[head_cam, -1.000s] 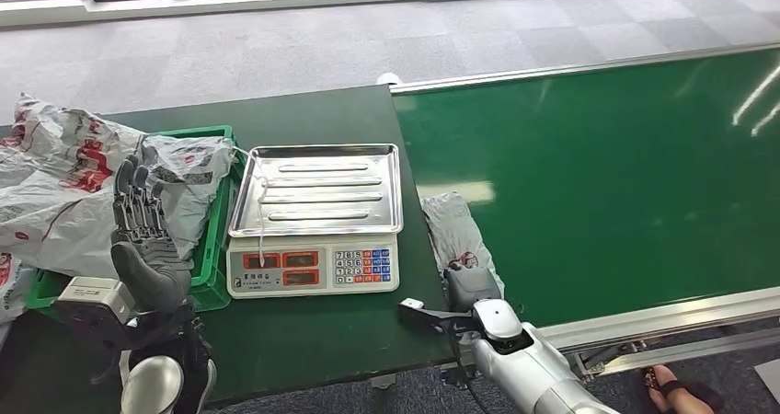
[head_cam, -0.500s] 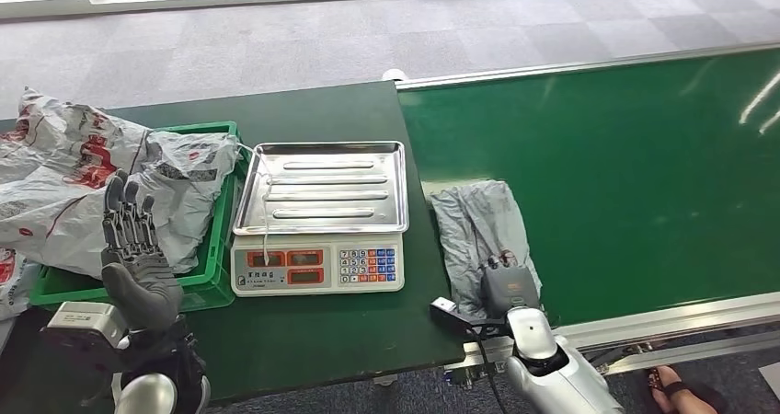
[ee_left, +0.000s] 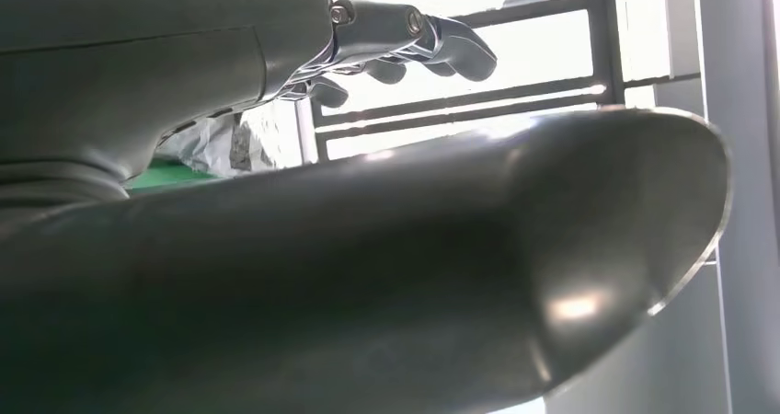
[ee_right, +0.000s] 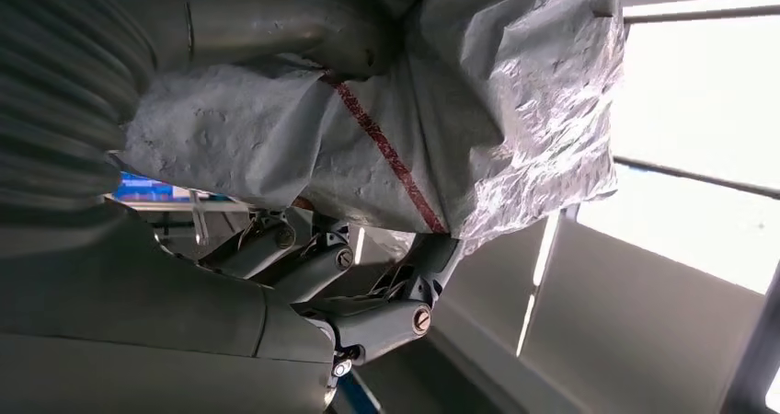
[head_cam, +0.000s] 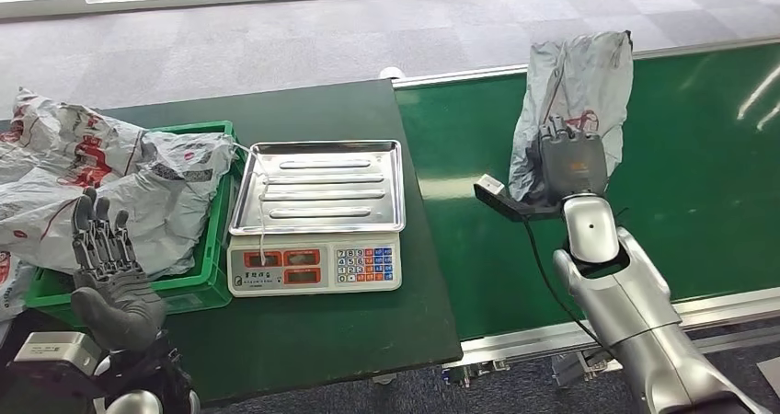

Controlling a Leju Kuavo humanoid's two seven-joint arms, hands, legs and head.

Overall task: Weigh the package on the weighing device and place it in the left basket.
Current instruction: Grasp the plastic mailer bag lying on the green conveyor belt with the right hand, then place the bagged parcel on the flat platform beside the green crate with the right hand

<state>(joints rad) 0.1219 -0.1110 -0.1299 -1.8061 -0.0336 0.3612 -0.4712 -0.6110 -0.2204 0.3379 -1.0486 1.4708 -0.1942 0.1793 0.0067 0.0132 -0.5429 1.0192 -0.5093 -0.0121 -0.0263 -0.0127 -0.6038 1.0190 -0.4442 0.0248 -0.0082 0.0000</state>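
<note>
My right hand (head_cam: 572, 161) grips a grey plastic package (head_cam: 578, 87) and holds it up above the green conveyor belt (head_cam: 644, 202), to the right of the scale. Up close, the package (ee_right: 441, 110) sits wrapped by the thumb and fingers (ee_right: 368, 327). The weighing scale (head_cam: 315, 216) stands on the dark table with a bare steel tray (head_cam: 318, 186). The green basket (head_cam: 213, 248) to its left holds grey bags. My left hand (head_cam: 108, 269) hovers open in front of that basket; its fingers (ee_left: 405, 41) are spread.
A heap of grey and red bags (head_cam: 55, 175) spills over the basket and the table's left side. The dark table (head_cam: 322, 331) has bare room in front of the scale. Grey carpet lies beyond the belt.
My right hand has lifted the package off the near edge of the belt and carried it up and to the right. My left hand has moved a little left.
</note>
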